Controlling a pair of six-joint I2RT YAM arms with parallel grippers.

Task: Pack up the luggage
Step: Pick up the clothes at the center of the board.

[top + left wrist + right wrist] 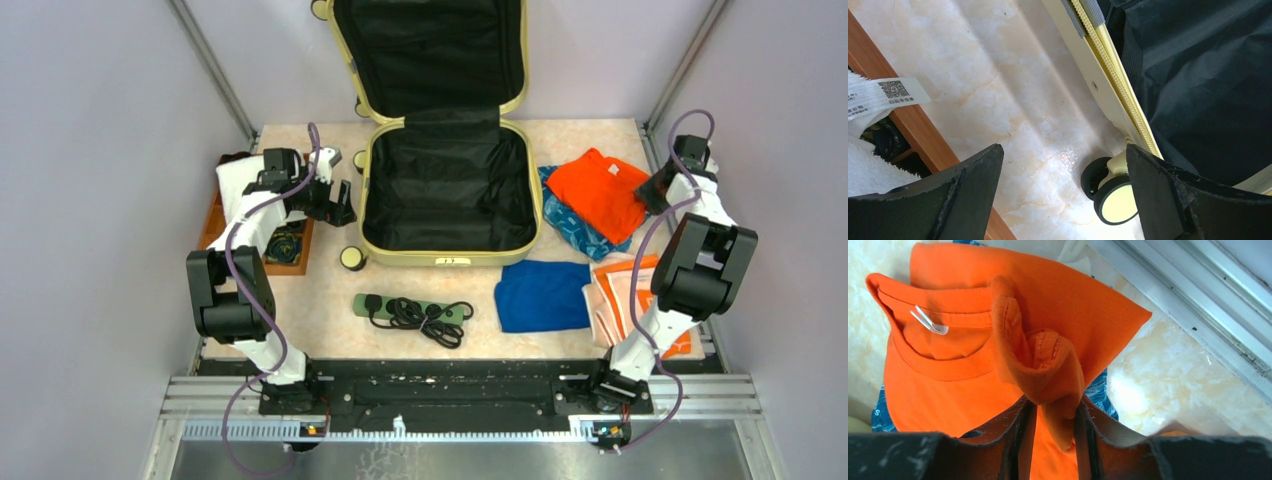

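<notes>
Right fingers [1013, 440] pinch shirt [948, 365]; yellow luggage [400, 256] lies open

This is a robot test booth in a lab, not anybody's home. Plain pale walls [90, 150] close in to the left, right and ahead of the two robot arms [235, 290], with bare metal posts [214, 70] up the corners. The arms are bolted to an aluminium rail [190, 395], with purple cables [313, 140] looping along them. Ahead of them a marble-look tabletop [320, 320] carries staged props: an open suitcase [450, 190], an orange shirt [600, 190], a power strip [410, 310]
</notes>
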